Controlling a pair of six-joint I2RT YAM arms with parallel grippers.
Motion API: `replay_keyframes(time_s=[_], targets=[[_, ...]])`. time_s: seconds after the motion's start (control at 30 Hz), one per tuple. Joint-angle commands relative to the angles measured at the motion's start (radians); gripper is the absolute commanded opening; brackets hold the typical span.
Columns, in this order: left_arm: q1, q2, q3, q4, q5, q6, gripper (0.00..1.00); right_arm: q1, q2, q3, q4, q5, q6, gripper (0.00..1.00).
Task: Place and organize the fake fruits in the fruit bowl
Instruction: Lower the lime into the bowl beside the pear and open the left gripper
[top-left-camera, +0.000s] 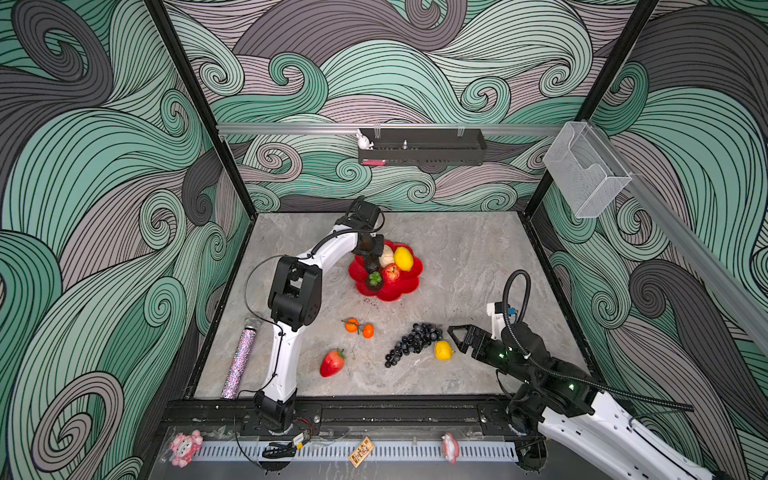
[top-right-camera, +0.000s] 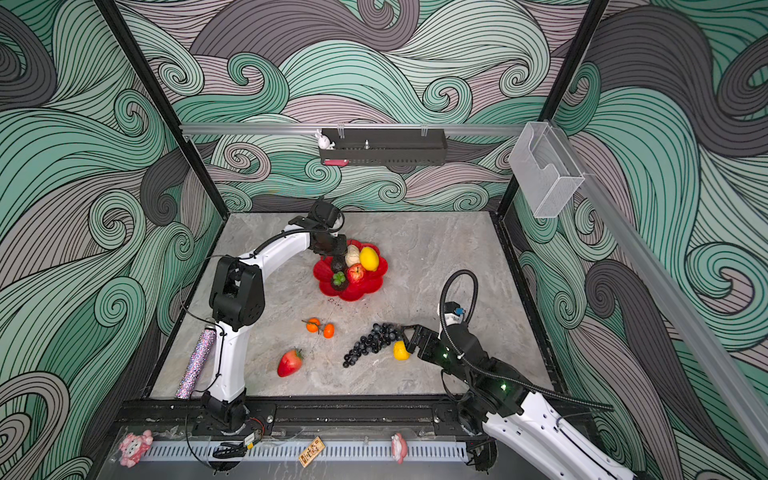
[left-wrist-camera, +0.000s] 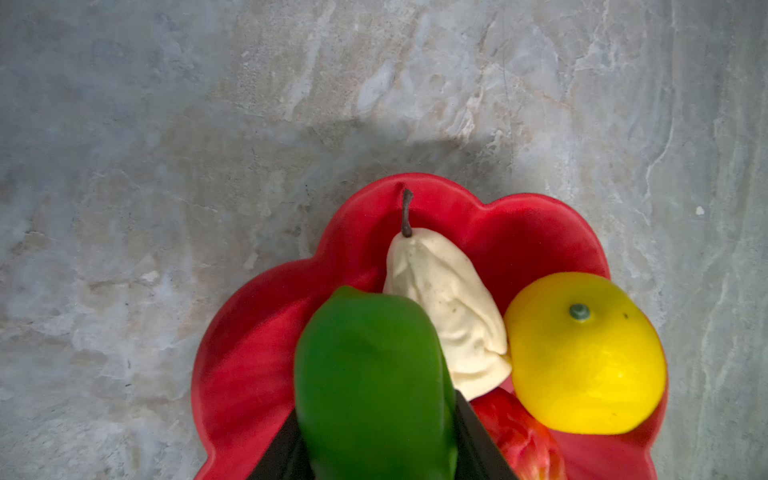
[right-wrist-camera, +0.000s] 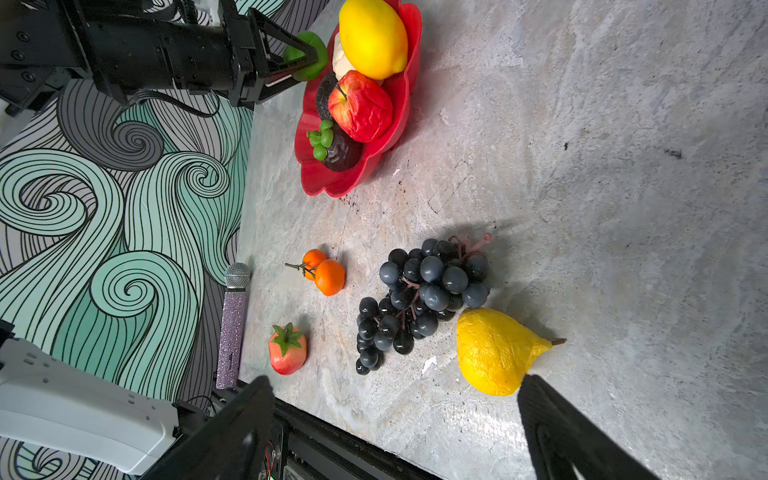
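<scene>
The fruit bowl (top-left-camera: 399, 292) is gleaming glossy red, the lime (left-wrist-camera: 370, 374) is shining green, the lemon (top-left-camera: 403, 258) is glowing yellow, the pear (left-wrist-camera: 440, 307) is showing cream, the apple (right-wrist-camera: 361, 106) is blushing red and yellow, and the mangosteen (right-wrist-camera: 341, 150) is looking near-black with a green cap. The grape bunch (right-wrist-camera: 419, 291) is showing blue-black, the oranges (top-left-camera: 352, 325) are glowing orange, and the strawberry (top-left-camera: 331, 363) is showing red under green leaves. The walls (top-left-camera: 83, 166) are swirling in teal, grey and mauve waves lined in black.

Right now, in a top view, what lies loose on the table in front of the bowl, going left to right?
Glitter microphone → strawberry → pair of small oranges → black grape bunch → yellow pear.
</scene>
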Motion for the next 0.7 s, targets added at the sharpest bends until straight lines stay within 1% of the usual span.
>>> replay_keyframes(time_s=[0.0, 0.3, 0.47, 0.67], targets=[[0.010, 0.030, 0.041, -0.036, 0.012, 0.013, 0.36, -0.006, 0.006, -0.003, -0.013, 0.016, -0.015, 0.92], [0.010, 0.070, 0.064, -0.050, 0.049, 0.015, 0.40, -0.006, 0.019, 0.002, -0.010, 0.012, -0.012, 0.93], [0.010, 0.066, 0.086, -0.072, 0.042, 0.019, 0.49, -0.006, 0.015, 0.000, -0.012, 0.012, -0.011, 0.93], [0.010, 0.026, 0.088, -0.094, 0.027, 0.026, 0.61, -0.006, 0.017, -0.001, -0.007, 0.011, -0.012, 0.93]])
